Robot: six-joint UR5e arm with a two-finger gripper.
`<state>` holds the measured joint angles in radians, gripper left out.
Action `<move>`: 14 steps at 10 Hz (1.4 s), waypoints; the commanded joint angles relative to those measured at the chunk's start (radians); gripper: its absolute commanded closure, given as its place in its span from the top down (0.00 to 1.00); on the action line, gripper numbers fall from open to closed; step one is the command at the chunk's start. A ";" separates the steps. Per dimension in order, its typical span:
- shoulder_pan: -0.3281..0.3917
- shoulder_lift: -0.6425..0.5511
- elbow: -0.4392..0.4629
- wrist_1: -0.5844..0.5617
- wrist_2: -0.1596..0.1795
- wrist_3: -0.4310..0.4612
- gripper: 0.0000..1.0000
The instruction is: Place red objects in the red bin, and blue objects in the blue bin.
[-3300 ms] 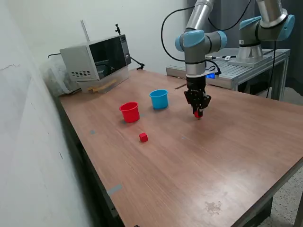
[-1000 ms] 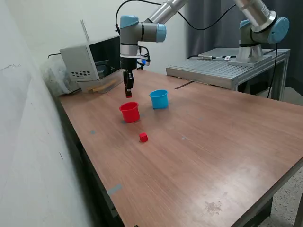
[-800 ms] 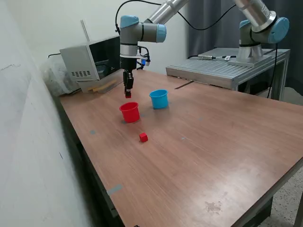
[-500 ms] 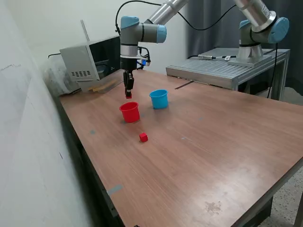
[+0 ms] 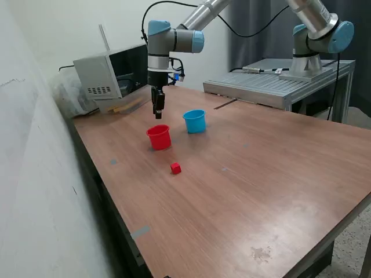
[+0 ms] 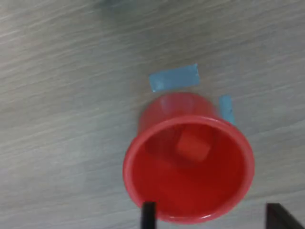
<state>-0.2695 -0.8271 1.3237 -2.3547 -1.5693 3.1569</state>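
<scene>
The red cup (image 5: 159, 138) stands on the wooden table, with the light-blue cup (image 5: 195, 121) beside it on the exterior view's right. My gripper (image 5: 157, 114) hangs straight above the red cup, open and empty. In the wrist view the red cup (image 6: 188, 167) fills the middle and a red cube (image 6: 193, 147) is inside it; my gripper (image 6: 212, 215) shows two dark fingertips (image 6: 148, 214) set apart at the cup's rim. A second red cube (image 5: 175, 168) lies on the table in front of the red cup. No dark blue cubes are in view.
A microwave (image 5: 116, 72) stands at the back on the exterior view's left. A metal bench (image 5: 278, 84) carrying a second arm (image 5: 316, 35) is at the back right. Blue tape strips (image 6: 174, 77) lie on the table by the red cup.
The gripper carried a red cube from near the blue cup's right to above the red cup. It has since opened, and the cube has dropped into the cup.
</scene>
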 commanded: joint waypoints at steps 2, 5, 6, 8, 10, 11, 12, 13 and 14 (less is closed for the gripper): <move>0.001 -0.006 0.002 0.009 -0.005 -0.009 1.00; 0.053 -0.120 0.051 0.017 0.000 -0.058 1.00; 0.111 -0.157 0.060 0.035 0.003 -0.105 1.00; 0.202 -0.184 0.071 0.067 0.015 -0.133 1.00; 0.266 -0.191 0.081 0.064 0.021 -0.133 1.00; 0.268 -0.175 0.072 0.063 0.023 -0.133 1.00; 0.268 -0.132 0.028 0.058 0.023 -0.133 1.00; 0.268 -0.077 -0.021 0.058 0.020 -0.132 1.00; 0.268 -0.023 -0.056 0.057 0.017 -0.126 1.00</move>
<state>-0.0039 -0.9223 1.3232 -2.2956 -1.5492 3.0260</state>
